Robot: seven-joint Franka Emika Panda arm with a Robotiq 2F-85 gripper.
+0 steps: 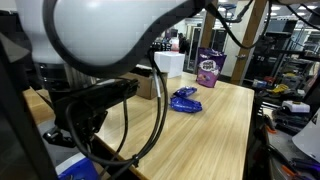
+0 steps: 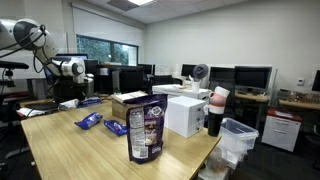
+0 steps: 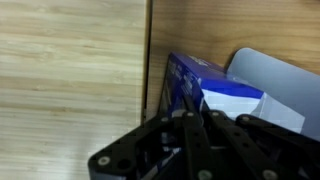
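In the wrist view my gripper (image 3: 192, 112) has its black fingers drawn nearly together. The fingertips lie over the near edge of a blue packet with a white and blue face (image 3: 215, 92). I cannot tell whether any of the packet is pinched between them. The packet sits on the wooden table (image 3: 70, 70), just past a dark seam, beside a pale grey-blue shape (image 3: 275, 80). In an exterior view the arm reaches down over the far end of the table, with the gripper (image 2: 76, 72) above a blue item (image 2: 90, 100).
A purple snack bag (image 2: 146, 130) (image 1: 209, 66) stands near the table's edge. Loose blue packets (image 2: 88, 120) (image 1: 185, 100) lie on the wood. There are also a cardboard box (image 2: 130, 103), a white box (image 2: 185, 115) and a clear bin (image 2: 237, 138). Desks with monitors line the room.
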